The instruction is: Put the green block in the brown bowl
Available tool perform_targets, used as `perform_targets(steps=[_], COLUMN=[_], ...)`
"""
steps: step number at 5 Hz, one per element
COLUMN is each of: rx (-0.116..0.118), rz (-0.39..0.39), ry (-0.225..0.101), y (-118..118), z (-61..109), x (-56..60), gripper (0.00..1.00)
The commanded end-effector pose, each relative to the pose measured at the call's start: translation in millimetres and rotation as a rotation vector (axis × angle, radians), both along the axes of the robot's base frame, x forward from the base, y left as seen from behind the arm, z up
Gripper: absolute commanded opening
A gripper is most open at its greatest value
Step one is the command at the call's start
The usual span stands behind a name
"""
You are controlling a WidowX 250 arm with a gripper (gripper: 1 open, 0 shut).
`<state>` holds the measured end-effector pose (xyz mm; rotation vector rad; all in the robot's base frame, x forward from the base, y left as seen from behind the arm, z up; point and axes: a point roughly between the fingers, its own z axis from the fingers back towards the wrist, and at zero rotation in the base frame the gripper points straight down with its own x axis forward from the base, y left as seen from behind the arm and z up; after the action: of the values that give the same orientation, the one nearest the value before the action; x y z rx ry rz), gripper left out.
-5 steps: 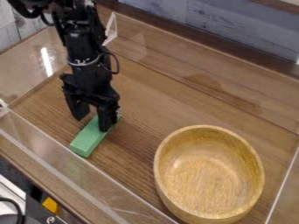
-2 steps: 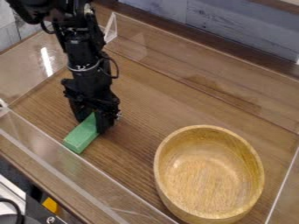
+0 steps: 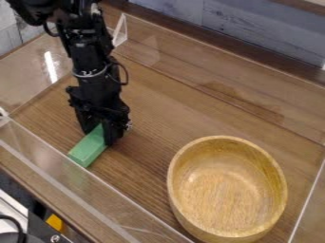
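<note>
No text, label, brand, number or sign could be read anywhere in the view. The green block, the brown bowl and the wooden tabletop bore plain surfaces, and the black arm showed no legible marking.

From my seat, the gripper has dropped lower than in the earliest picture, its fingers now down over the block's 1 o'clock end. Its jaws have closed on that end. The block has slid slightly toward 10 o'clock. Since the middle picture, I see no shift.
</note>
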<state>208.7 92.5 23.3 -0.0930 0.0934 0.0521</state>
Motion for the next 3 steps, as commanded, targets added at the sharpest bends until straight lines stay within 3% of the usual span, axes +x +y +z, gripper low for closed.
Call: perform_targets(steps=[1, 3], rx=[0.027, 0.021], rz=[0.019, 0.076], ry=[-0.058, -0.110], y=[8.5, 22.9], z=[21.1, 51.0], x=[8.1, 21.0], gripper=[0.00, 0.00])
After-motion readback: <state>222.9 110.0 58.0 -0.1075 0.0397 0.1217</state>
